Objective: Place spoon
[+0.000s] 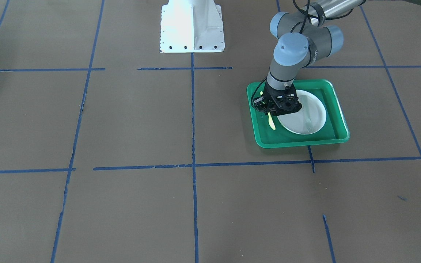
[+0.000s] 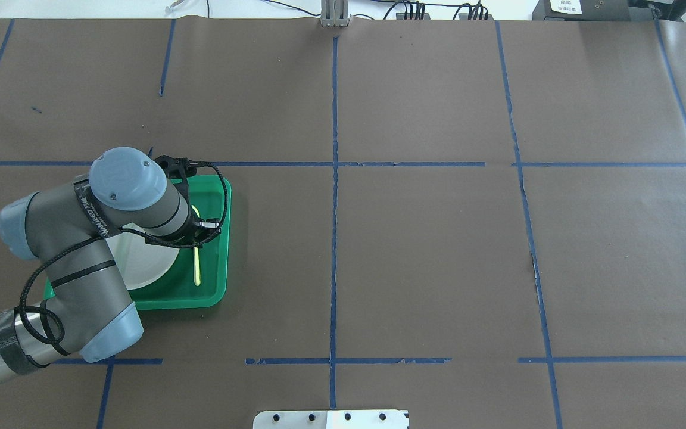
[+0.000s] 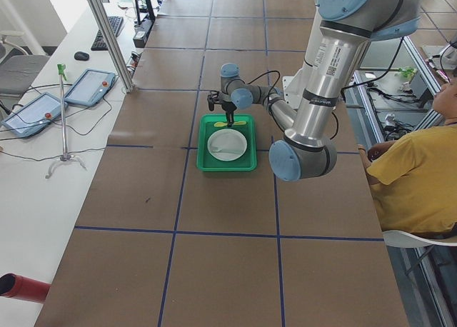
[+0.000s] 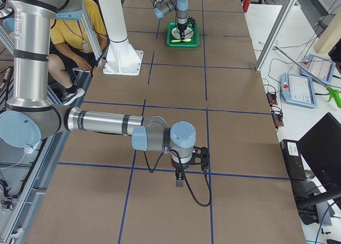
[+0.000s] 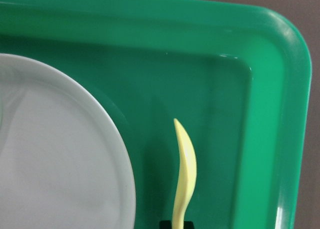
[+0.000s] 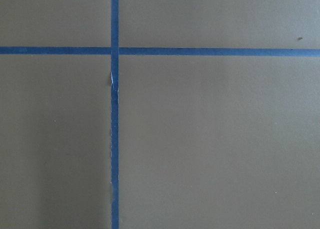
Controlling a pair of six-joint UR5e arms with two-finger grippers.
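Observation:
The yellow spoon [image 1: 272, 123] is in my left gripper [image 1: 269, 110], low over the green tray [image 1: 298, 141], beside the white plate [image 1: 305, 118]. In the overhead view the spoon [image 2: 196, 268] lies along the tray's [image 2: 212, 301] right side under the gripper [image 2: 197, 237]. The left wrist view shows the spoon [image 5: 184, 169] edge-on, coming out from the fingertips at the bottom edge, between the plate [image 5: 55, 154] and the tray wall [image 5: 290, 114]. My right gripper [image 4: 180, 180] hangs over bare table far from the tray; I cannot tell whether it is open or shut.
A pale fork [image 1: 307, 117] lies on the plate. The white robot base [image 1: 192, 25] stands at mid table. Blue tape lines [image 1: 193, 120] cross the brown table cover. A seated person in yellow [image 3: 414, 177] is at the side.

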